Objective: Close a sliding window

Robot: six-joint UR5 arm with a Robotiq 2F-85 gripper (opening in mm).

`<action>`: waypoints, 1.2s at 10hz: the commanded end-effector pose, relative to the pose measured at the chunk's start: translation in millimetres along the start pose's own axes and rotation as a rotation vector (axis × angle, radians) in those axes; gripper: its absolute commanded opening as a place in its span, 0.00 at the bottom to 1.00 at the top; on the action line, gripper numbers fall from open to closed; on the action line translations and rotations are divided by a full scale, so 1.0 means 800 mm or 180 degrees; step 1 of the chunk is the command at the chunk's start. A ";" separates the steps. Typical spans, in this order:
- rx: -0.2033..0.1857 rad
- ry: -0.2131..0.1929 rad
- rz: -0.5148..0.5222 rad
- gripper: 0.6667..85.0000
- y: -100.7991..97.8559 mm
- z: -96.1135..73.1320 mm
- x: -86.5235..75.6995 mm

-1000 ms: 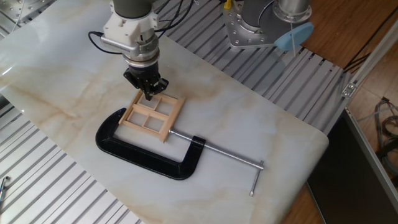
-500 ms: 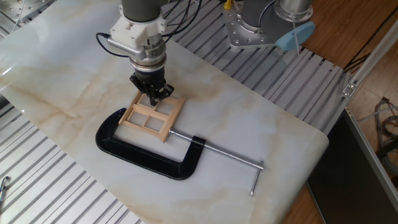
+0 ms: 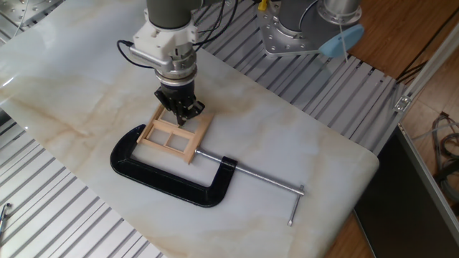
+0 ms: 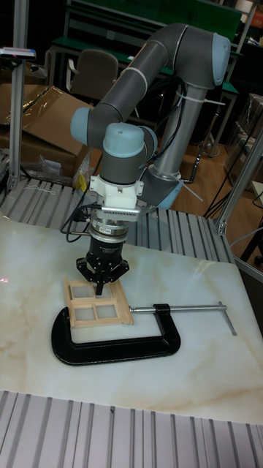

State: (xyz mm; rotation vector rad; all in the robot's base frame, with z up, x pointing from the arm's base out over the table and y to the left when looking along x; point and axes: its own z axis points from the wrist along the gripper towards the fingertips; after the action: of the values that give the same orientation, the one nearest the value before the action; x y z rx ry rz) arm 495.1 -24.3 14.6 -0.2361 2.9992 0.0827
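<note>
The sliding window [image 3: 172, 136] is a small light-wood frame with four panes, lying flat on the marble table [image 3: 301, 136]. It sits inside the jaws of a black C-clamp [image 3: 166, 177]. My gripper [image 3: 186, 115] points straight down over the window's far right part, and its fingertips look closed to a point touching the wood. In the tall fixed view the gripper [image 4: 100, 289] meets the window [image 4: 97, 306] inside its frame, just short of the middle crossbar. The fingers hide whatever wood lies right under them.
The C-clamp's long steel screw [image 3: 254, 175] runs right from the window and ends in a cross handle [image 3: 295, 208]. Ribbed metal surfaces [image 3: 64, 222] border the marble top. The arm's base [image 3: 287, 32] stands at the back, and boxes and a chair [image 4: 88, 69] are behind.
My gripper has slid to the right along the window's far side while staying low on the wood. The clamp and the outer frame have not shifted.
</note>
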 end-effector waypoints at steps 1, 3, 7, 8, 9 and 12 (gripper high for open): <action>-0.0033 -0.0040 0.0034 0.00 0.009 0.003 0.000; -0.0048 -0.0032 -0.0018 0.00 0.012 0.005 0.004; -0.0013 -0.0036 -0.0125 0.00 0.006 0.009 0.009; -0.0003 -0.0034 -0.0156 0.00 0.004 0.010 0.010; -0.0002 -0.0038 -0.0195 0.00 0.001 0.011 0.011; 0.0004 -0.0036 -0.0273 0.00 -0.005 0.011 0.011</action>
State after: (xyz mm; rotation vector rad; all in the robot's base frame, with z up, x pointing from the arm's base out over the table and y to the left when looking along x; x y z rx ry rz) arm 486.7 -27.3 4.0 -0.3512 2.9804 0.0648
